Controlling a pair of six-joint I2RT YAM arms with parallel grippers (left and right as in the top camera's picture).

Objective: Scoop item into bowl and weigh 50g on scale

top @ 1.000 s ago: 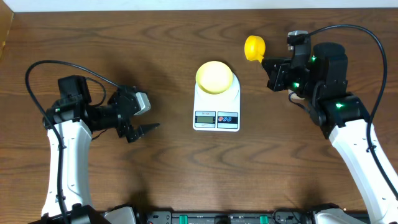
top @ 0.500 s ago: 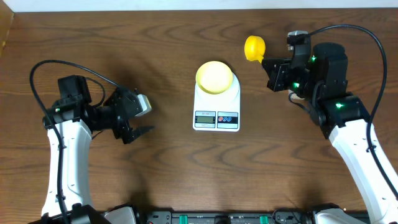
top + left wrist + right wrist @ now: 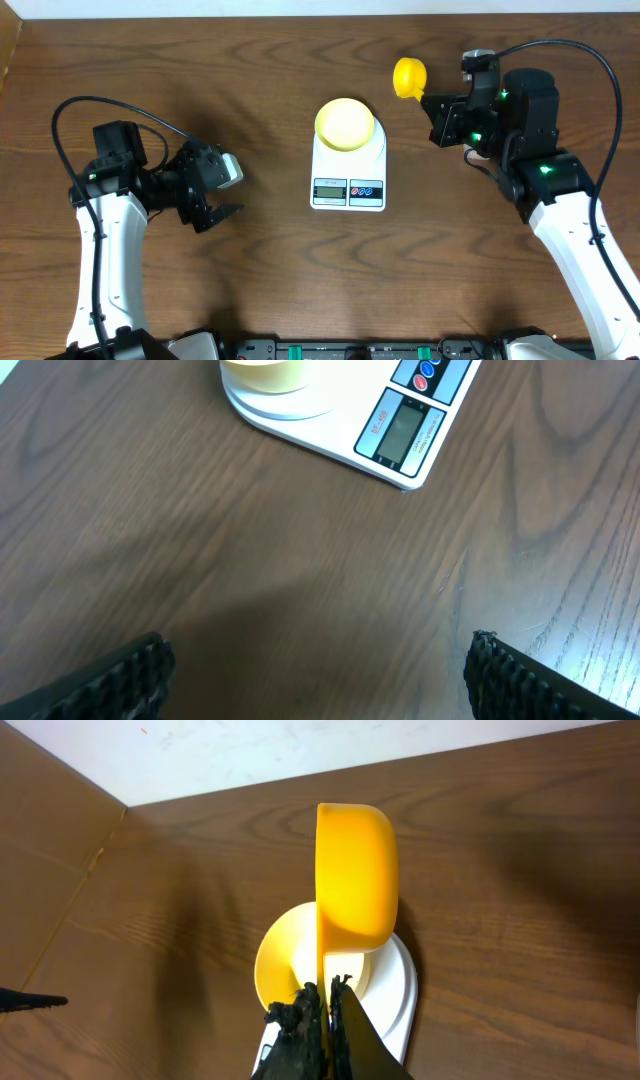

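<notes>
Bowl (image 3: 345, 123) sits on scale (image 3: 348, 172), mid-counter (image 3: 270, 90), so its load can be read. Right hand (image 3: 322, 1005) is clamped on the scoop (image 3: 355, 860) handle, cup on edge at bowl's 1 o'clock, likely for tipping. Left hand (image 3: 320, 678) is spread wide, holding nothing, at scale's 9 o'clock. Beans: none visible; scoop's inside hidden, bowl's contents unclear.
</notes>
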